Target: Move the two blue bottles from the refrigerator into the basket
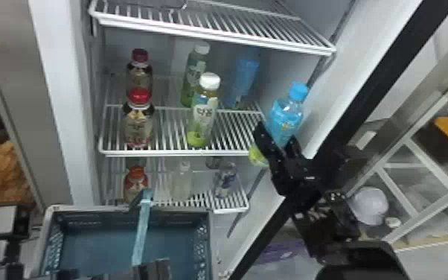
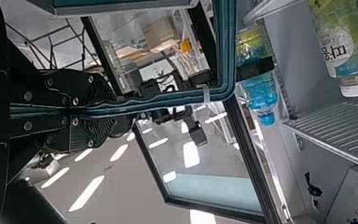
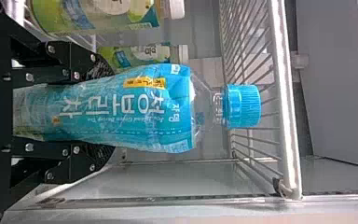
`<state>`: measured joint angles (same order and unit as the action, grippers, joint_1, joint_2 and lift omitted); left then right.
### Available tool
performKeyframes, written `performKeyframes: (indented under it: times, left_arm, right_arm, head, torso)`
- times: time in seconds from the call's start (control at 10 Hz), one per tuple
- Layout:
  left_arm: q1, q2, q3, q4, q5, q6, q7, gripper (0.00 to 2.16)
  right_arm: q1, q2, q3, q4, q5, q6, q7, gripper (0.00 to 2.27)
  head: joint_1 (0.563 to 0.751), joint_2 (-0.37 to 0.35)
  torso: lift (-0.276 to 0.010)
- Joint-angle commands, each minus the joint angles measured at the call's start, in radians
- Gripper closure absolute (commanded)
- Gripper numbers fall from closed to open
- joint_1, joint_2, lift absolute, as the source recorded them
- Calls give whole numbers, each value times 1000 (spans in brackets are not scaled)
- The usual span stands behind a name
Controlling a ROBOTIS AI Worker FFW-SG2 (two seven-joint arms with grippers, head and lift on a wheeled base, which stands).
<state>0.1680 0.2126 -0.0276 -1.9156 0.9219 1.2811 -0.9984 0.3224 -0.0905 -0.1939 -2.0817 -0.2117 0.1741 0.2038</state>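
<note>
my head view looks forward and down into the refrigerator (image 1: 52,93), over the basket (image 1: 182,210). sideways and close, my left wrist view faces along the basket's handle (image 2: 158,99) toward a glass door (image 2: 209,198); my right one, also sideways, looks into the refrigerator just beside a blue bottle (image 3: 135,112) that all three share.

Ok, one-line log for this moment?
right gripper: holding blue bottle by shelf's right end | left gripper: clamped on basket handle | basket: no bottle seen inside
</note>
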Motion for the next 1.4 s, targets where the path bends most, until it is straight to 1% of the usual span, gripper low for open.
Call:
performKeyframes:
  times: [0.0,0.2,0.4,0.6,1.0,1.1,1.2,1.3]
  left_arm:
    - [1,2,0,0,2,0,0,1173]
    - [1,4,-3,0,2,0,0,1173]
    - [4,4,-3,0,3,0,0,1173]
    - [4,5,-6,0,5,0,0,1173]
    - [6,4,-6,0,6,-5,0,1173]
    - [9,4,-6,0,6,-5,0,1173]
    - [9,2,-6,0,6,-5,0,1173]
    - [9,2,-6,0,6,-5,0,1173]
  right_arm:
    - [53,2,-1,-45,-18,0,0,843]
    - [134,3,1,-114,-44,0,0,843]
    - [205,14,1,-160,-61,0,6,843]
    - [272,21,8,-195,-72,5,28,843]
    - [431,54,21,-298,-100,7,88,843]
    - [456,52,39,-312,-117,15,97,843]
    - [463,51,50,-305,-127,15,126,841]
    - [475,41,77,-322,-146,20,140,843]
  head:
    - [695,-350]
    - [695,-350]
    - [695,-350]
    - [695,-350]
    - [695,-350]
    - [695,-350]
    - [695,-350]
    - [695,-350]
  torso:
    - [0]
    - [0]
    - [0]
    - [0]
    - [0]
    - [0]
    - [0]
    - [0]
